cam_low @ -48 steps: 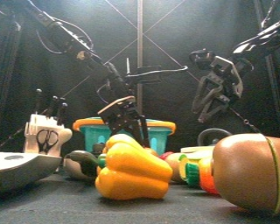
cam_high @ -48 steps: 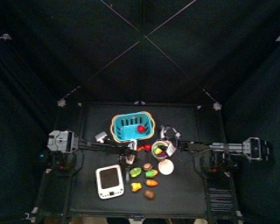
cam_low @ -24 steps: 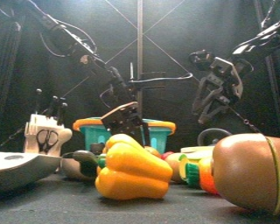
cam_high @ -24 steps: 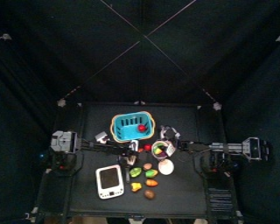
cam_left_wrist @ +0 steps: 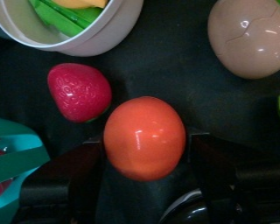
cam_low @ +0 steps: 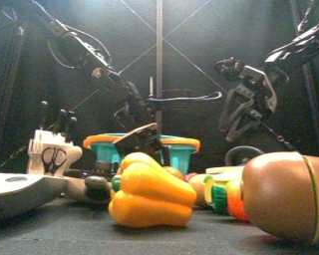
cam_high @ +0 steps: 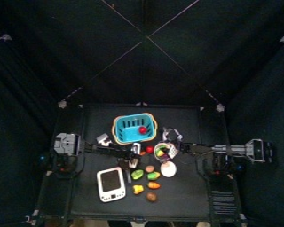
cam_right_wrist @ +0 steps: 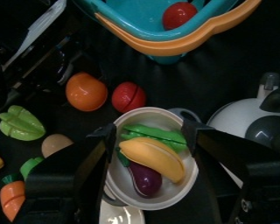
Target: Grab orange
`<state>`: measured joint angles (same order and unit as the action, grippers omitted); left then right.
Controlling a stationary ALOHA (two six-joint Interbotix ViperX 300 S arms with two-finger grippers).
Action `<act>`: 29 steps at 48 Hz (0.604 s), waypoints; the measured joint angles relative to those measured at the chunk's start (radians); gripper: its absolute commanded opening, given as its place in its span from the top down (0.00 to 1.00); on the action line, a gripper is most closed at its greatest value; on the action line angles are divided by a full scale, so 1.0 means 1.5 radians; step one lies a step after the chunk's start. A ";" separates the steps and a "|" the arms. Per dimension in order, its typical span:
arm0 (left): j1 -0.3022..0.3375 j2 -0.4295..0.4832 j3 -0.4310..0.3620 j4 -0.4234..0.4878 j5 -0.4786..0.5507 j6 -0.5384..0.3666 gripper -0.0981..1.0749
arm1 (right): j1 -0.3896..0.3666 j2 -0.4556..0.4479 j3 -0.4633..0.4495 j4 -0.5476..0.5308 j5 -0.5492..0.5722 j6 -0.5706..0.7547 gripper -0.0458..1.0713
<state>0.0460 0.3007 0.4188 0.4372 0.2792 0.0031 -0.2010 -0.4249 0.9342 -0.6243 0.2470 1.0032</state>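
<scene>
The orange point(cam_left_wrist: 143, 137) is a smooth round fruit lying on the black table; it also shows in the right wrist view point(cam_right_wrist: 87, 91). My left gripper point(cam_left_wrist: 146, 144) is low over it and open, with one jaw on each side of the orange, close to its flanks. In the front view the left gripper point(cam_low: 139, 139) hangs just behind the yellow pepper point(cam_low: 149, 194). My right gripper point(cam_right_wrist: 149, 140) is open and empty, hovering above the white bowl point(cam_right_wrist: 136, 115) of toy food.
A red strawberry point(cam_left_wrist: 80, 91) lies just beside the orange and a beige egg point(cam_left_wrist: 255, 37) a little further off. The teal basket point(cam_high: 124, 124) holding a red fruit stands behind. A white scale point(cam_high: 110, 183) and several toy vegetables fill the table's front.
My left gripper has come down lower, so its jaws now straddle the orange. The right arm has stayed in place.
</scene>
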 measured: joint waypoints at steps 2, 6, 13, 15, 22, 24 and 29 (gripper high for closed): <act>0.000 0.000 0.000 -0.001 0.000 0.000 0.20 | 0.000 0.000 0.000 0.000 0.000 0.000 0.12; 0.000 -0.002 0.001 -0.004 0.001 -0.001 0.20 | 0.000 0.000 0.000 0.000 0.001 0.000 0.12; -0.006 -0.020 0.000 -0.007 0.004 -0.001 0.20 | 0.001 0.000 0.000 0.000 0.000 0.000 0.12; -0.008 -0.031 0.000 -0.007 0.004 0.000 0.20 | 0.000 0.000 0.000 0.000 0.000 0.000 0.12; -0.015 -0.057 0.000 -0.007 0.004 0.000 0.20 | 0.000 0.000 0.000 0.000 0.001 0.000 0.12; -0.017 -0.061 0.001 -0.008 0.003 -0.001 0.20 | 0.000 0.000 0.000 0.000 0.000 0.000 0.12; -0.017 -0.061 0.004 -0.008 0.004 -0.001 0.20 | 0.001 -0.001 0.000 0.000 0.001 0.000 0.12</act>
<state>0.0199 0.2086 0.4249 0.4249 0.2853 0.0015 -0.1994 -0.4264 0.9342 -0.6243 0.2485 1.0032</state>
